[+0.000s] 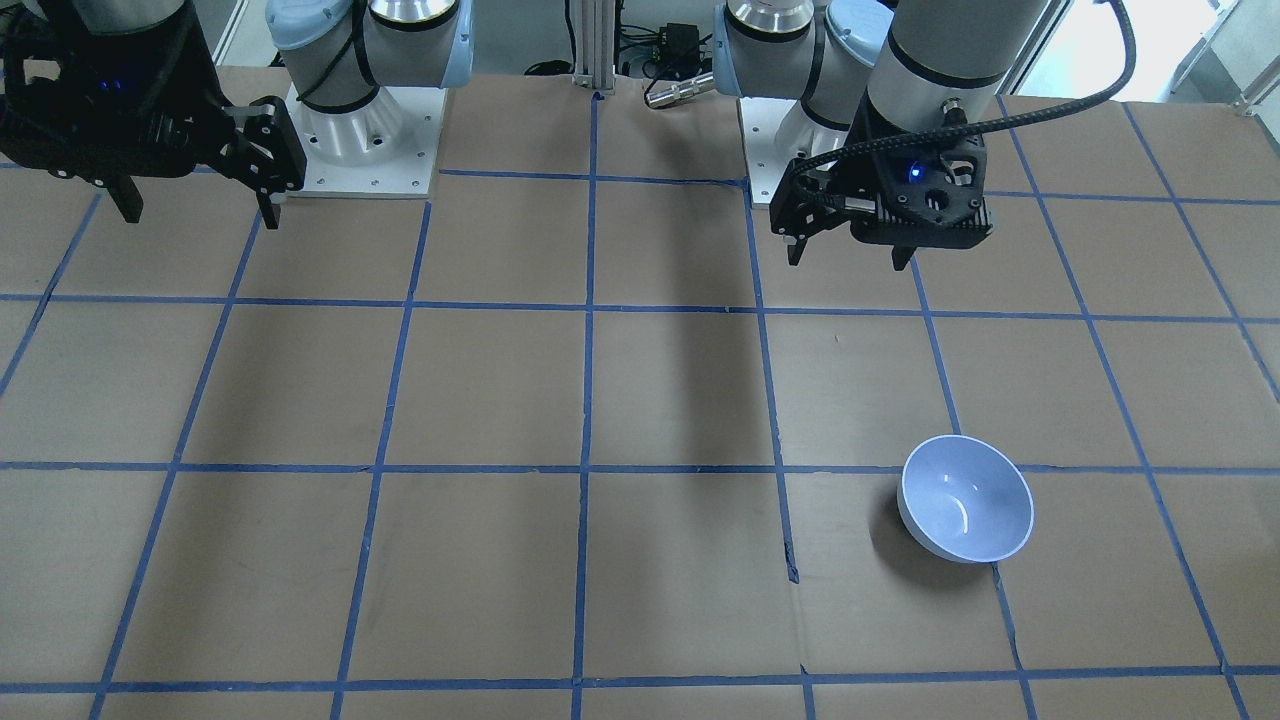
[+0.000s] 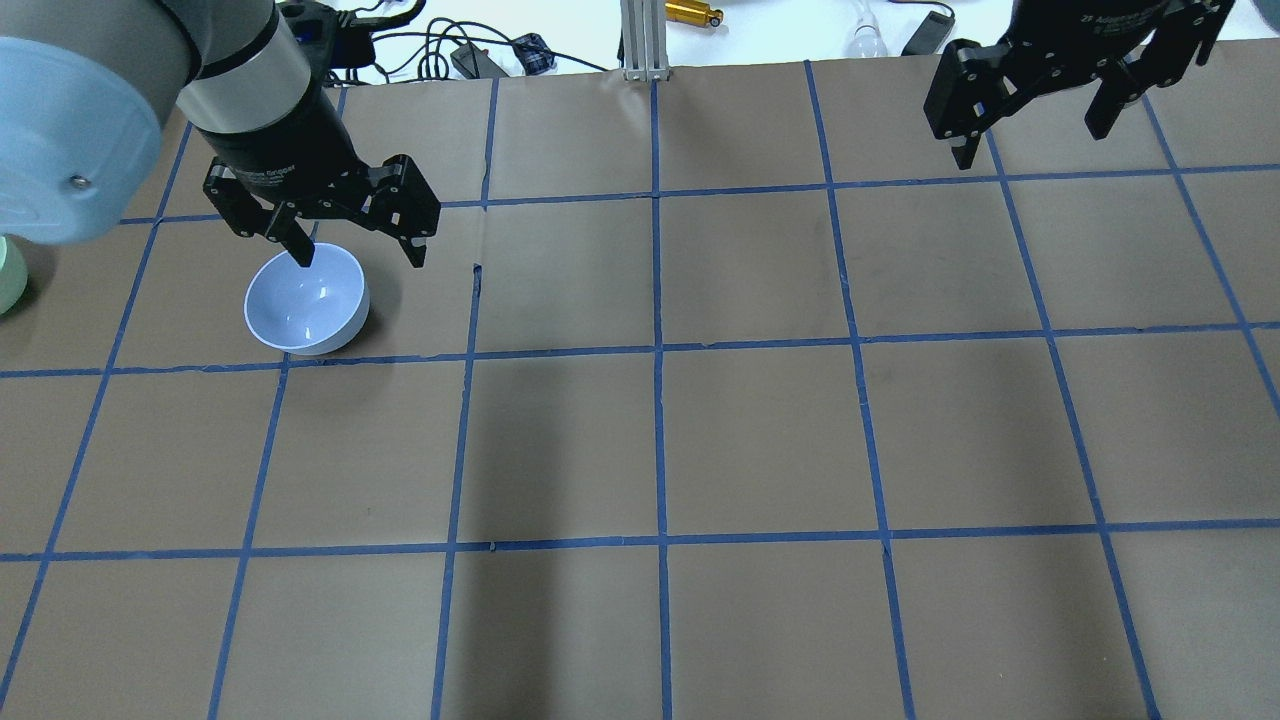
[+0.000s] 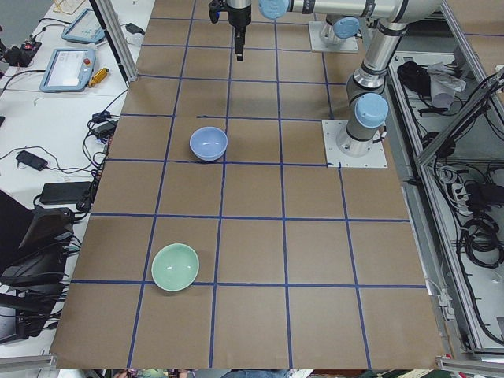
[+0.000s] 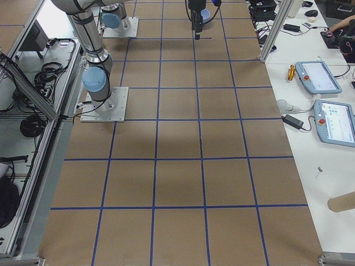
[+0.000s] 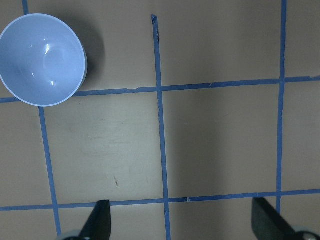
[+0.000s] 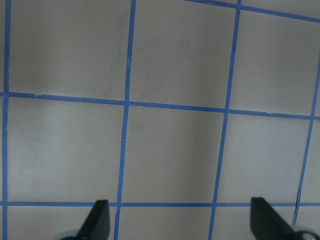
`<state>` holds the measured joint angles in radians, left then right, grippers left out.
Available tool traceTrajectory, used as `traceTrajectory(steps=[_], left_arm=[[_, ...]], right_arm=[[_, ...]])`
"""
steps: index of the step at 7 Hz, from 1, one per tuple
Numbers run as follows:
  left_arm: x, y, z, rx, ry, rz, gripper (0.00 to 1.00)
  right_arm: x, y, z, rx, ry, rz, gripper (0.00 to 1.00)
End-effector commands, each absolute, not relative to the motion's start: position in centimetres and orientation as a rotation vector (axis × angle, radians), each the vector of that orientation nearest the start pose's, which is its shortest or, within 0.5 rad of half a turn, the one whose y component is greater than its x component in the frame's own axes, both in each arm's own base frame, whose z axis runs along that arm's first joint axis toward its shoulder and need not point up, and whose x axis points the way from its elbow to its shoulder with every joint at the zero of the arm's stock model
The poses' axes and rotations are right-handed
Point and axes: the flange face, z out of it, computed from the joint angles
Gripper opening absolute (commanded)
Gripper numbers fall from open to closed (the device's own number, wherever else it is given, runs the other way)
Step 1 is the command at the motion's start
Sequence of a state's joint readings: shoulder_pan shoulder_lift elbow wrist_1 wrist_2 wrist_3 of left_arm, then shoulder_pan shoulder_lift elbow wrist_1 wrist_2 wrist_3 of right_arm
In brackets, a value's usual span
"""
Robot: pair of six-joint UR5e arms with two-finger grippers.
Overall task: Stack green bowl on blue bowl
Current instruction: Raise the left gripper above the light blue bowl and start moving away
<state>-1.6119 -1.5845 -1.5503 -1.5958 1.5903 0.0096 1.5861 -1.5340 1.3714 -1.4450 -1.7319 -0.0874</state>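
Observation:
The blue bowl [image 2: 307, 300] stands upright and empty on the brown table, left of centre; it also shows in the front view [image 1: 967, 510], the left side view [image 3: 209, 143] and the left wrist view [image 5: 42, 60]. The green bowl [image 3: 175, 266] stands apart from it, nearer the table's left end, and is cut off at the overhead view's left edge [image 2: 8, 275]. My left gripper [image 2: 360, 262] hangs open and empty above the table, just on the robot's side of the blue bowl [image 1: 850, 262]. My right gripper [image 2: 1030, 145] is open and empty, high at the far right [image 1: 200, 218].
Blue tape lines divide the brown table [image 2: 760, 440] into squares. An aluminium post [image 2: 645, 40] stands at the far edge. Cables and teach pendants [image 4: 317, 77] lie on the white bench beyond it. The arm bases [image 1: 365, 140] stand at the robot's edge.

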Motion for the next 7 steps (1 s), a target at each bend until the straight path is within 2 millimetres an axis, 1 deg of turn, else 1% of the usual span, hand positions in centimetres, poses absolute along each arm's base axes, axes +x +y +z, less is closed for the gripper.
traceTrajectory(steps=[1,2,3,4,5,6,7], left_arm=[[-14.9,-49.2,49.1,0.108,3.117,0.009,1.00],[-14.9,-49.2,49.2,0.105,3.118,0.007,1.00],[-14.0,-49.4,48.9,0.120,3.118,0.017,1.00],[-11.8,-50.1,48.6,0.241,3.114,0.027,1.00],[-8.5,-50.7,48.7,0.280,3.112,0.029,1.00],[-4.9,-51.3,48.1,0.286,3.116,0.052,1.00],[-1.4,-51.9,47.6,0.362,3.113,0.072,1.00]], right_arm=[[12.5,-50.4,55.6,-0.165,3.299,-0.051,1.00],[12.5,-50.4,55.6,-0.165,3.299,-0.051,1.00],[12.5,-50.4,55.6,-0.165,3.299,-0.051,1.00],[12.5,-50.4,55.6,-0.165,3.299,-0.051,1.00],[12.5,-50.4,55.6,-0.165,3.299,-0.051,1.00],[12.5,-50.4,55.6,-0.165,3.299,-0.051,1.00],[12.5,-50.4,55.6,-0.165,3.299,-0.051,1.00]])
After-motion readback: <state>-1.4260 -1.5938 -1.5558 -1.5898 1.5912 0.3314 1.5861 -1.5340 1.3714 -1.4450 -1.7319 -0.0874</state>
